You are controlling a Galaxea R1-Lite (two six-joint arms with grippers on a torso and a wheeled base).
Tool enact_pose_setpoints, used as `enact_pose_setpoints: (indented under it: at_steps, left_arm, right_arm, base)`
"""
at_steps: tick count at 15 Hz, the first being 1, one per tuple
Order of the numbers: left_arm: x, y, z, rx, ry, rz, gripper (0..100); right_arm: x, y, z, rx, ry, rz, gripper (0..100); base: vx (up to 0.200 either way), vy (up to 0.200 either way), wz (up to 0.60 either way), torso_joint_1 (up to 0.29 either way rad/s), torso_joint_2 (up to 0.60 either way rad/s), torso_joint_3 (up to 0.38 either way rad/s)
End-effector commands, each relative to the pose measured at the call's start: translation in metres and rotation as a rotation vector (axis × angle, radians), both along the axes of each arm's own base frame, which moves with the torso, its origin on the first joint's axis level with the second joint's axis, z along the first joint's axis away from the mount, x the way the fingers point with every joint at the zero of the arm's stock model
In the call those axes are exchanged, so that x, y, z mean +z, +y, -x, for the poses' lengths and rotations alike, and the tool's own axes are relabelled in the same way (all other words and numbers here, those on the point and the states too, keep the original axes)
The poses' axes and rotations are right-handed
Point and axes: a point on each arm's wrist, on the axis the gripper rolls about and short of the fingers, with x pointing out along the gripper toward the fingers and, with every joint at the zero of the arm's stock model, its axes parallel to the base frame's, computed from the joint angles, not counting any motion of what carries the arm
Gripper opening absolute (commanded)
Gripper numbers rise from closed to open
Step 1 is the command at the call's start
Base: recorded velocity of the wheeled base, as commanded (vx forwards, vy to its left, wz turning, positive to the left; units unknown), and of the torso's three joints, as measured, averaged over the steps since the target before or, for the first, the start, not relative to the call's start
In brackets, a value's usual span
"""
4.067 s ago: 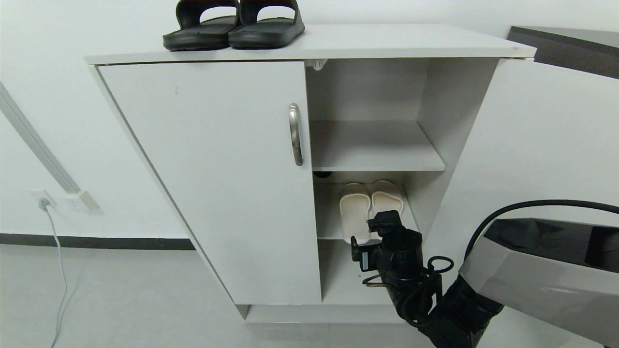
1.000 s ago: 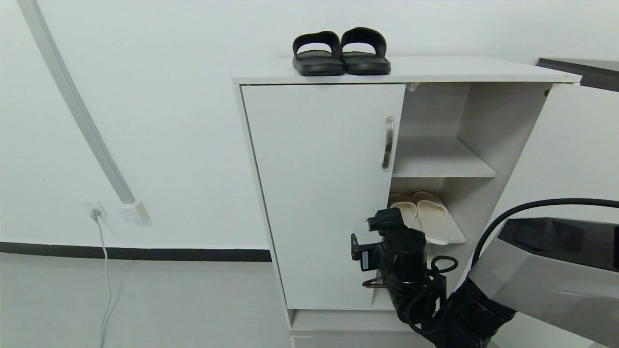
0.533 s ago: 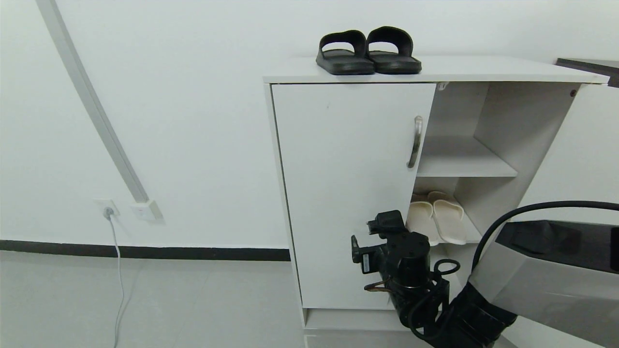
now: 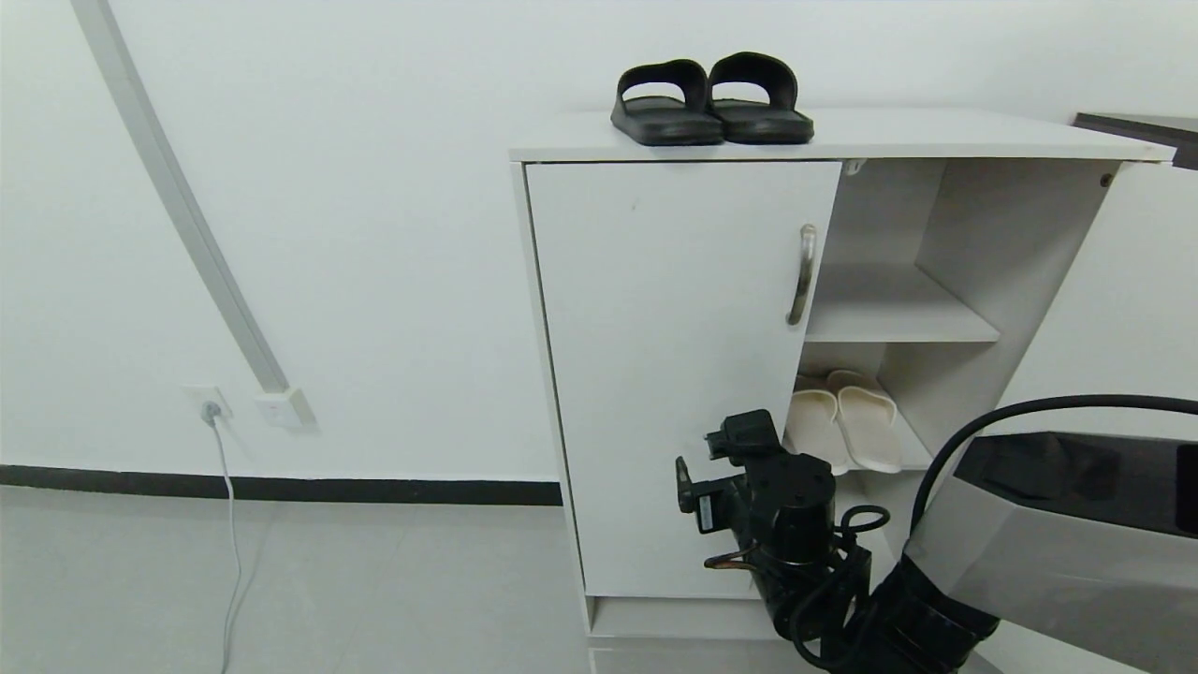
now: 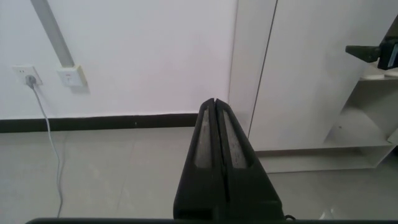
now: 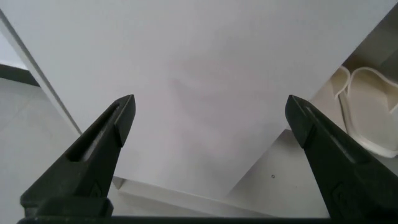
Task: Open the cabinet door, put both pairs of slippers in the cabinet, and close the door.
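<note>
— White wall (image 4: 374,234), grey floor (image 4: 281,580). From the head view the cabinet (image 4: 796,136) has its right door (image 4: 1114,300) swung wide and its left door (image 4: 674,374) shut. Where are the slippers?
— The cream pair (image 4: 847,426) sits inside on the lower shelf (image 4: 913,459). The black pair (image 4: 711,94) is on top, side by side and touching, above the left door.
— So the black pair is the job in hand, I'd say. The right arm (image 4: 786,496) hangs low in front of the left door, well below them.
— It needs to rise a good way, then come in from the front and pinch both inner straps at once. Otherwise one slipper gets left, or shoved off the back.
— And the left wrist view?
— The left gripper (image 5: 214,107) has its fingers pressed together with nothing between them. It's low, out to the cabinet's left, with the socket (image 5: 28,74) on the wall beyond.
— Right wrist view?
— The right gripper (image 6: 210,106) is spread wide and holds nothing. It faces the left door's panel, and the cream pair peeks past the door's edge.
— Good, that spread suits the grab. I'd aim for the upper shelf (image 4: 898,318), carry the pair level, and keep clear of the handle (image 4: 802,273) going in.
</note>
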Motion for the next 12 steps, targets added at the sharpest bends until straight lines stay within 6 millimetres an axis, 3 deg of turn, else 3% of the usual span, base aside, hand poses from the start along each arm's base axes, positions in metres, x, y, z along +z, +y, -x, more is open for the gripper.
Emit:
enact_pose_setpoints:
  at_steps: [1, 5, 12]
  left_arm:
    - [0.0001, 0.0, -0.0001, -0.002, 0.001, 0.0, 0]
    - [0.0001, 0.0, -0.0001, 0.0, 0.001, 0.0, 0]
    - [0.0001, 0.0, -0.0001, -0.002, 0.001, -0.003, 0]
  right_arm:
    - [-0.0024, 0.0002, 0.0001, 0.0, 0.005, 0.006, 100]
    - [-0.0022, 0.0005, 0.0015, 0.004, 0.002, 0.007, 100]
    - [0.0047, 0.0014, 0.0022, 0.008, -0.011, -0.009, 100]
  base:
    - [0.0, 0.0, 0.0, 0.0, 0.0, 0.0]
    - [0.0, 0.0, 0.0, 0.001, -0.04, -0.049]
    - [0.0, 0.0, 0.0, 0.061, -0.41, -0.34]
